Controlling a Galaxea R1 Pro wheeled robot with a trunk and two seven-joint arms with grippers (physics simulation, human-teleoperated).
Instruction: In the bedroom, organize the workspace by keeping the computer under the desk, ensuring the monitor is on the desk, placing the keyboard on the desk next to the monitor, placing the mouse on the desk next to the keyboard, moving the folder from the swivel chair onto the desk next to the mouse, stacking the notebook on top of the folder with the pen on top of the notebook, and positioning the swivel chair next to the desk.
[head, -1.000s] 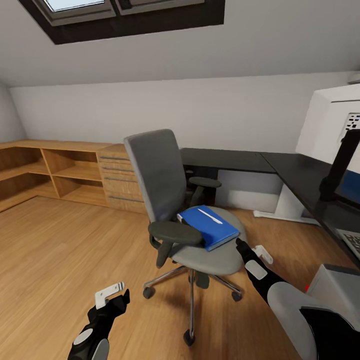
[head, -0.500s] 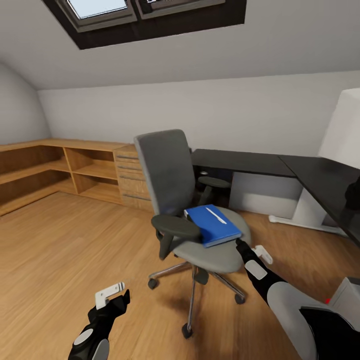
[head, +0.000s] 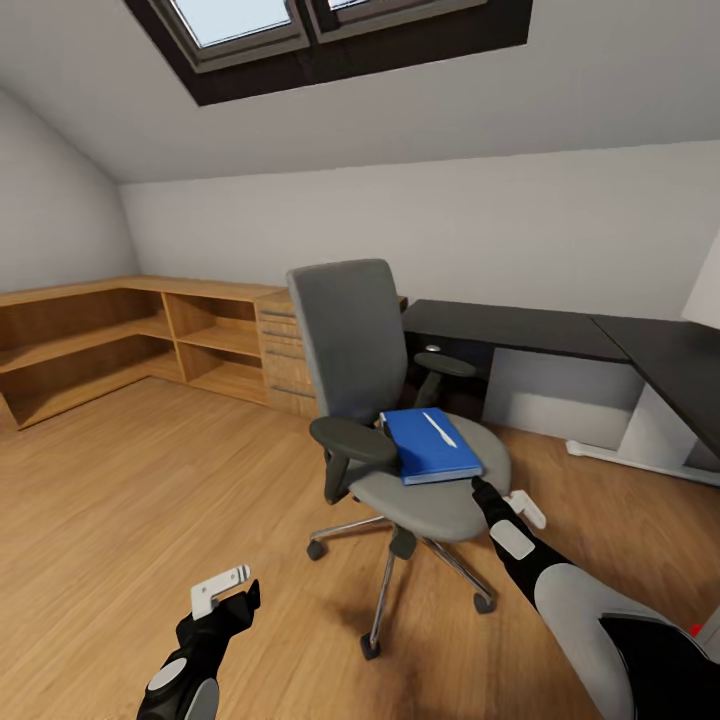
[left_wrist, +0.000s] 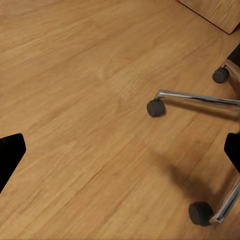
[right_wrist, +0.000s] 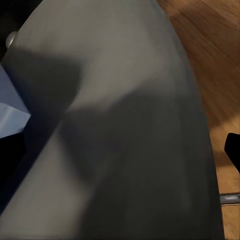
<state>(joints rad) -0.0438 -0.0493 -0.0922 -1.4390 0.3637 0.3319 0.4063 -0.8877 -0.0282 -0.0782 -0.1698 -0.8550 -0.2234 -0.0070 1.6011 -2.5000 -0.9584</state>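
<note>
Blue flat folder (head: 432, 446), white pen (head: 438, 429) atop, grey fabric swivel chair (head: 400, 400); both tools' state unclear.

text: none readable | labels: none | brands: none | numbers: none

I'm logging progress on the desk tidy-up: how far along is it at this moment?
Early. The folder lies on the swivel chair seat with the pen on it, none of it on the desk yet. The right gripper is at the seat's edge near the folder; the left gripper hangs over the floor, holding nothing. Moving, stacking and chair placement remain.
</note>
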